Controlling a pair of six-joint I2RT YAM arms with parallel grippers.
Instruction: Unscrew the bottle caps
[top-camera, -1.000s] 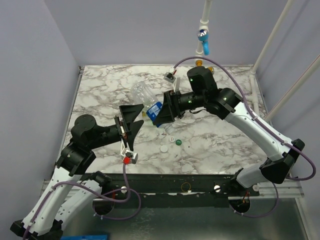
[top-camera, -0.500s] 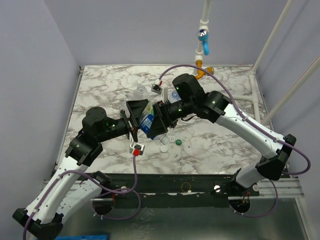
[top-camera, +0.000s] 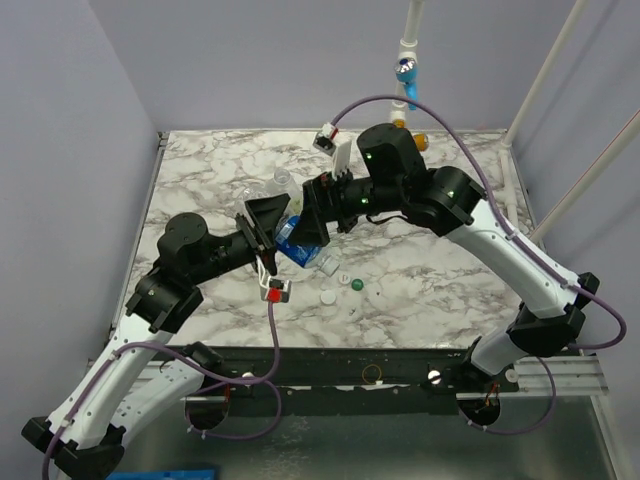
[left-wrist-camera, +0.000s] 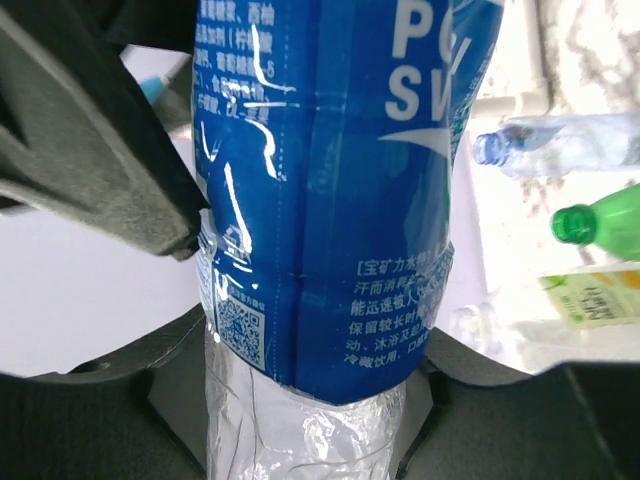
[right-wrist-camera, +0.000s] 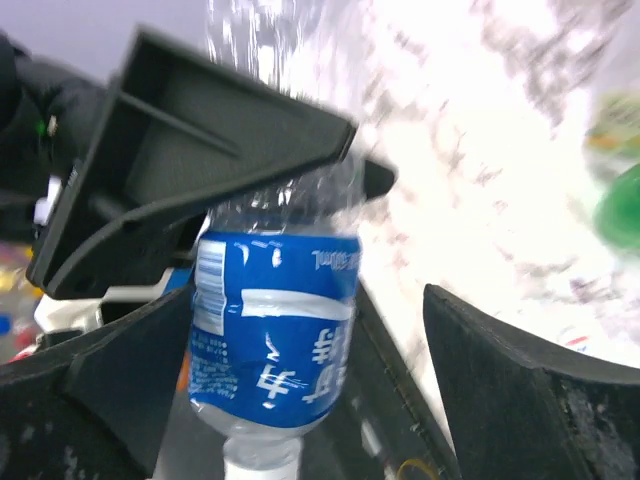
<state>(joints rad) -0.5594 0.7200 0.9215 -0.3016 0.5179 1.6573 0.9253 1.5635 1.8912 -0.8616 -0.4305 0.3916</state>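
Four bottles (left-wrist-camera: 330, 200), four caps (top-camera: 357, 283)

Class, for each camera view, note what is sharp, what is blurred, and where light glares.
Top external view: sharp and evenly lit, soft shadows on the marble table. Left wrist view: the blue-labelled bottle is crisp, glare streaks on its label, background washed out white. Right wrist view: motion-blurred, the table streaked, a green bottle smeared at the right edge.
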